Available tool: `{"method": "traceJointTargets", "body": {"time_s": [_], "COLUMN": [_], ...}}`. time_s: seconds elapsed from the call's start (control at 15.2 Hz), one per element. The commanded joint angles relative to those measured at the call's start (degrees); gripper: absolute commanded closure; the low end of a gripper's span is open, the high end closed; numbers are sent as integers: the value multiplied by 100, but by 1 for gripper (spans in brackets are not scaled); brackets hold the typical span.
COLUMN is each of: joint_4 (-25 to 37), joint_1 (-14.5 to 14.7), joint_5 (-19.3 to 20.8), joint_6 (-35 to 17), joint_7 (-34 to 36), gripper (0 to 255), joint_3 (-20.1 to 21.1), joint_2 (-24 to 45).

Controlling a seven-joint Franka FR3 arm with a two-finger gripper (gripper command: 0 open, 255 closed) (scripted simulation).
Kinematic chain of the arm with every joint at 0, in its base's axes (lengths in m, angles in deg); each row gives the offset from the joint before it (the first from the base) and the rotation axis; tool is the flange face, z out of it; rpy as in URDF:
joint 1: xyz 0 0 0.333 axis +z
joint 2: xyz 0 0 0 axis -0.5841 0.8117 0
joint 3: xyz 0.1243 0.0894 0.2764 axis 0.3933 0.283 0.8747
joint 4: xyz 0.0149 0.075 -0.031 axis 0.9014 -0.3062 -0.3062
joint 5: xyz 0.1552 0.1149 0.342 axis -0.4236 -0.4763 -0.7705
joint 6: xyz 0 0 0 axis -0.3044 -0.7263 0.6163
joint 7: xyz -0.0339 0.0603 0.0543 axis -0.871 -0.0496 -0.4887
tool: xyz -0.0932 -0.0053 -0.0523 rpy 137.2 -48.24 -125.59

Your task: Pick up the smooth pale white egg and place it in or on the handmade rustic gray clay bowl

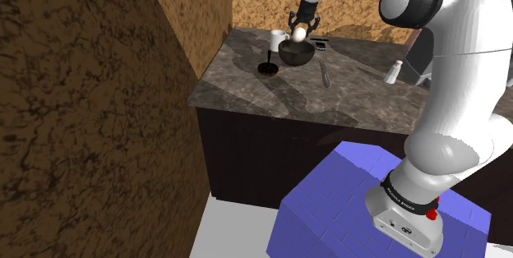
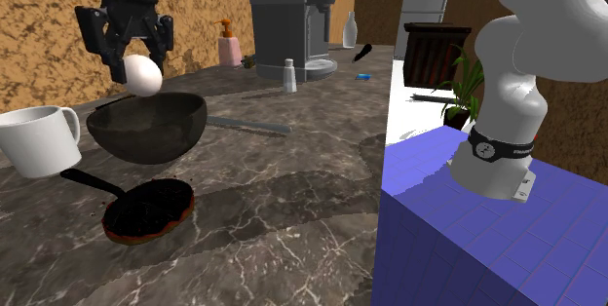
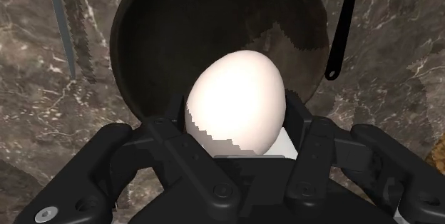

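A smooth white egg hangs above a dark grey round bowl on the marble counter. My black gripper points down over the bowl and is shut on the egg, with one finger on each side of it. Most of the egg sticks out below the fingertips. The egg is clear of the bowl's rim and sits over the bowl's hollow, roughly over its middle.
A white mug stands close beside the bowl. A small black skillet lies in front of it. A long metal utensil, a shaker, a coffee machine and a pink soap bottle stand farther along.
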Motion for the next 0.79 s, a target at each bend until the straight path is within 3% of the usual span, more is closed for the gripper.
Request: {"method": "traceJointTargets", "body": {"time_s": [0.0, 0.73], "joint_4": [-164, -335], "joint_1": [4, 6], "joint_5": [-2, -7], "joint_6": [-161, -366], "joint_7": [-4, -11], "gripper": [255, 255], "joint_3": [1, 4], "joint_2": [-7, 27]}}
